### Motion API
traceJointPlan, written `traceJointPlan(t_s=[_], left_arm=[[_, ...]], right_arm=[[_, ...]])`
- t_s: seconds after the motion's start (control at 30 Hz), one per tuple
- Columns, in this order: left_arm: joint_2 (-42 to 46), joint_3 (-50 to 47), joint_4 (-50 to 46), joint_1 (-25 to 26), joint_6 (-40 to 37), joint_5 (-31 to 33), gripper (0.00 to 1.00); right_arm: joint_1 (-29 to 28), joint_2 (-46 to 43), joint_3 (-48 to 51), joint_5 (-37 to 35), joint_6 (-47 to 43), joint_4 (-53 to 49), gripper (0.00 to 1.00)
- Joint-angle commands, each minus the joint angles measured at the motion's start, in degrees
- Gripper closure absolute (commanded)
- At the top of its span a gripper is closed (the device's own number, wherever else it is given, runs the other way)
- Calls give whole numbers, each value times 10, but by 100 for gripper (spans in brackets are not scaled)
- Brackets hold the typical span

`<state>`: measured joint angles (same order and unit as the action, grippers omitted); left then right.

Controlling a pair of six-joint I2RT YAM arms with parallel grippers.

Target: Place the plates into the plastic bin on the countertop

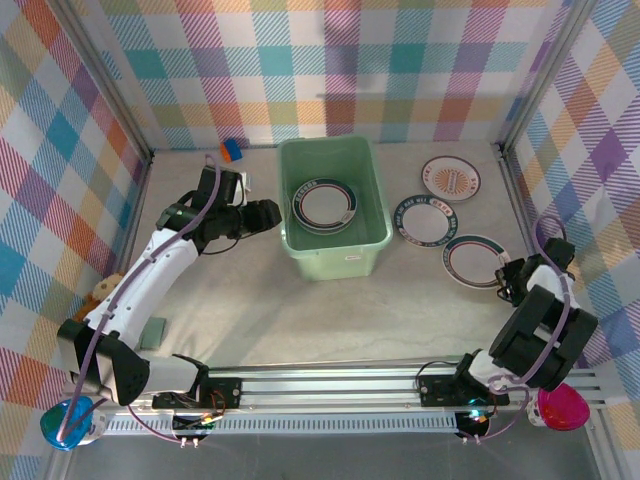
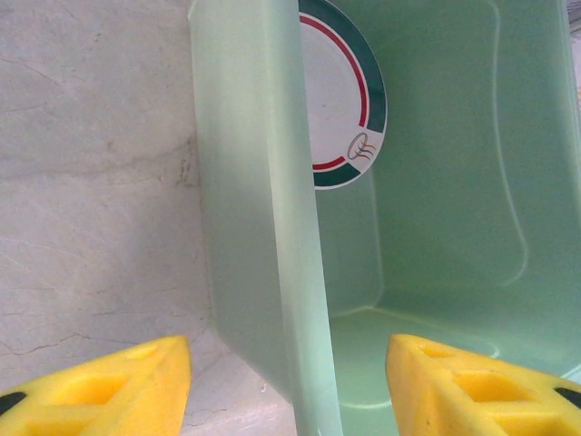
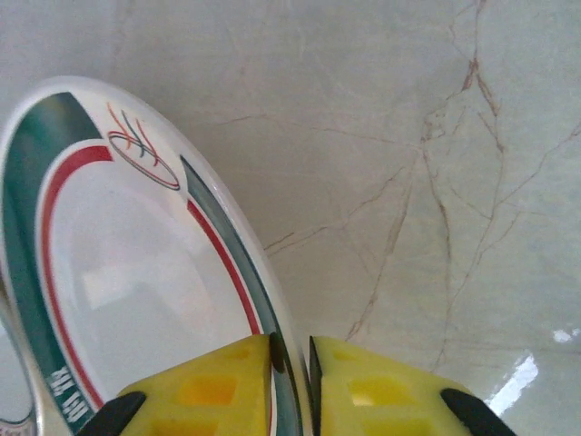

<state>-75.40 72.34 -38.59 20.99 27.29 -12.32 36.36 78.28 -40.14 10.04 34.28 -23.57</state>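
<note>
Three plates (image 1: 424,219) beside plastic bin (image 1: 332,262)

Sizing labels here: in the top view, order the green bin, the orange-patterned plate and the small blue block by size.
Largest: mint-green plastic bin.
Middle: orange-patterned plate.
Smallest, clearly: small blue block.

The left gripper (image 1: 268,216) stands at the left wall of the plastic bin (image 1: 335,262). The wall passes between its fingers, one outside over the countertop (image 1: 300,320) and one inside. Ahead of it, in the bin, lies a stack of plates (image 1: 324,205). The right gripper (image 1: 508,282) has a finger on each side of the rim of the nearest plate (image 1: 473,260). A second plate (image 1: 423,220) lies beyond that one, toward the bin. A third plate (image 1: 450,178) lies farther from the gripper.
</note>
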Motion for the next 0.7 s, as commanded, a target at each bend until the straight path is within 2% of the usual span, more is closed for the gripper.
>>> traceJointPlan(t_s=[0.0,0.47,0.67], left_arm=[[22,-8,13,5,0,1,41],[47,-8,18,5,-28,0,41],[55,-15,18,5,-44,-6,41]], right_arm=[[-4,-38,-6,14,17,-24,84],[-3,-180,-55,36,70,-108,99],[-4,-236,-90,66,103,-137,100]])
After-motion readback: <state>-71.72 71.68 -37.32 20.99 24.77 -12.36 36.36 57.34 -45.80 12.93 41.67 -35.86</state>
